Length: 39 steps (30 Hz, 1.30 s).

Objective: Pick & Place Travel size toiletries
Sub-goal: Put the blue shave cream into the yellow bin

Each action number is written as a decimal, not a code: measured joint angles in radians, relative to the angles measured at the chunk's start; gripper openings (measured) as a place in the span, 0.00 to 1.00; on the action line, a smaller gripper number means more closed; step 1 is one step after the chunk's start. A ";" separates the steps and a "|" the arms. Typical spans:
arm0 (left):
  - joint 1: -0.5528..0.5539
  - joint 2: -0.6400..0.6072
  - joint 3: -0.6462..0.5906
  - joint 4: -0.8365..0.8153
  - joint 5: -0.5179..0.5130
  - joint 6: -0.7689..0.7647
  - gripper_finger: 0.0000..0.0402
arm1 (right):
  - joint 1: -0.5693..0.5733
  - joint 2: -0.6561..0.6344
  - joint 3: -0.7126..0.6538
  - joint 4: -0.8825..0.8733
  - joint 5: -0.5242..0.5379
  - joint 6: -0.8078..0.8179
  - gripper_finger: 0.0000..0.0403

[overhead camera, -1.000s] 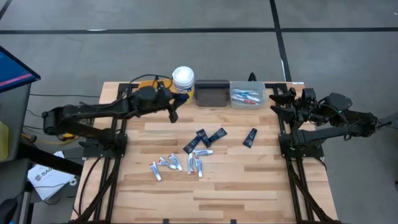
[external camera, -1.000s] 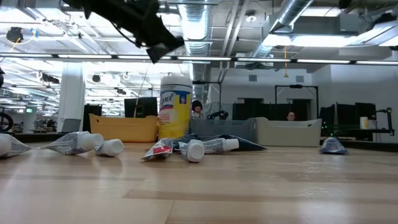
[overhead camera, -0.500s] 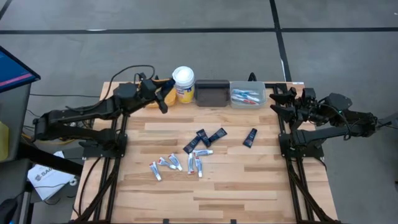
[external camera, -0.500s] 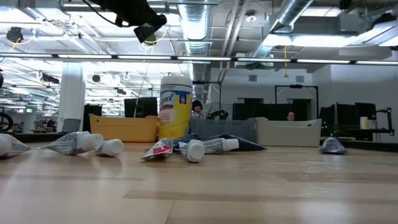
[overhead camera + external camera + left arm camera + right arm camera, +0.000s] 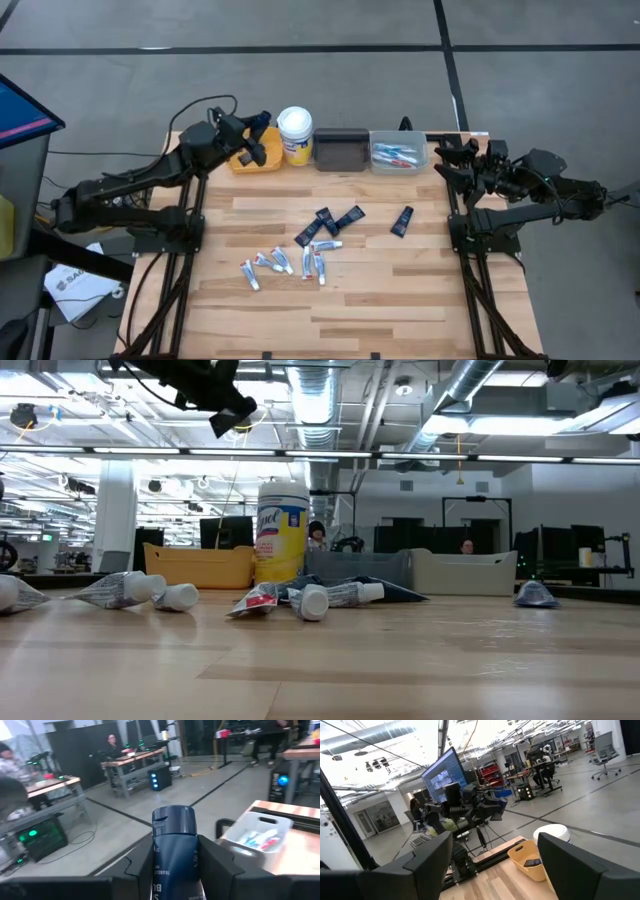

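My left gripper hangs high over the yellow bin at the table's far left and is shut on a dark navy mini tube. Its fingers point level. More travel size toiletries lie flat mid-table: navy tubes, one navy tube apart, and white tubes. Others lie in the grey bin. My right gripper waits open by the table's right edge, nothing between its fingers. My left gripper pinches the navy tube's flat body between its two fingers, one on each side. The capped end sticks out past the fingertips, along the way they point. The tube is lifted clear, high above the table.
A white-lidded yellow tub stands right beside the yellow bin. A dark bin sits between it and the grey bin. People sit at desks in the room beyond the table's far edge.
My left gripper has gone up and toward the table's far left corner, from beside the tub to above the yellow bin, turning as it went. The navy tube has stayed between its fingers.
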 joint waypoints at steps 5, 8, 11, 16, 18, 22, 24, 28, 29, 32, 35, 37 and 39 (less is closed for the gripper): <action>0.069 0.000 0.000 -0.014 0.001 0.000 0.30 | 0.000 0.000 0.000 0.000 0.001 -0.003 0.71; 0.122 0.006 0.000 -0.031 0.000 0.000 0.30 | 0.000 0.000 0.000 0.000 0.017 -0.003 0.71; 0.170 0.021 -0.006 -0.046 0.012 -0.001 0.29 | 0.000 0.000 0.000 0.000 0.019 -0.016 0.71; 0.235 0.030 -0.063 -0.047 0.034 -0.001 0.30 | 0.000 0.000 0.000 0.000 0.019 -0.026 0.71; 0.251 0.037 -0.087 -0.043 0.039 -0.002 0.30 | 0.000 0.000 0.000 0.000 0.019 -0.026 0.71; 0.271 0.074 -0.143 -0.046 0.067 -0.029 0.29 | 0.000 0.000 0.000 0.000 0.019 -0.026 0.71; 0.273 0.109 -0.160 -0.039 0.069 -0.031 0.30 | 0.000 0.000 0.000 0.000 0.019 -0.029 0.71; 0.280 0.197 -0.187 -0.038 0.088 -0.029 0.30 | 0.000 0.000 0.000 0.000 0.043 -0.029 0.71; 0.280 0.221 -0.190 -0.036 0.093 -0.028 0.30 | 0.000 0.000 0.000 0.000 0.044 -0.029 0.71; 0.280 0.288 -0.192 -0.038 0.107 -0.027 0.30 | 0.000 0.000 0.000 0.000 0.045 -0.028 0.71; 0.280 0.338 -0.192 -0.034 0.107 -0.022 0.30 | 0.000 0.000 0.000 0.000 0.045 -0.026 0.71; 0.280 0.360 -0.192 -0.034 0.108 -0.022 0.31 | 0.000 0.000 0.000 0.000 0.045 -0.025 0.71; 0.280 0.375 -0.192 -0.031 0.107 -0.021 0.31 | 0.000 0.000 0.000 0.000 0.045 -0.019 0.71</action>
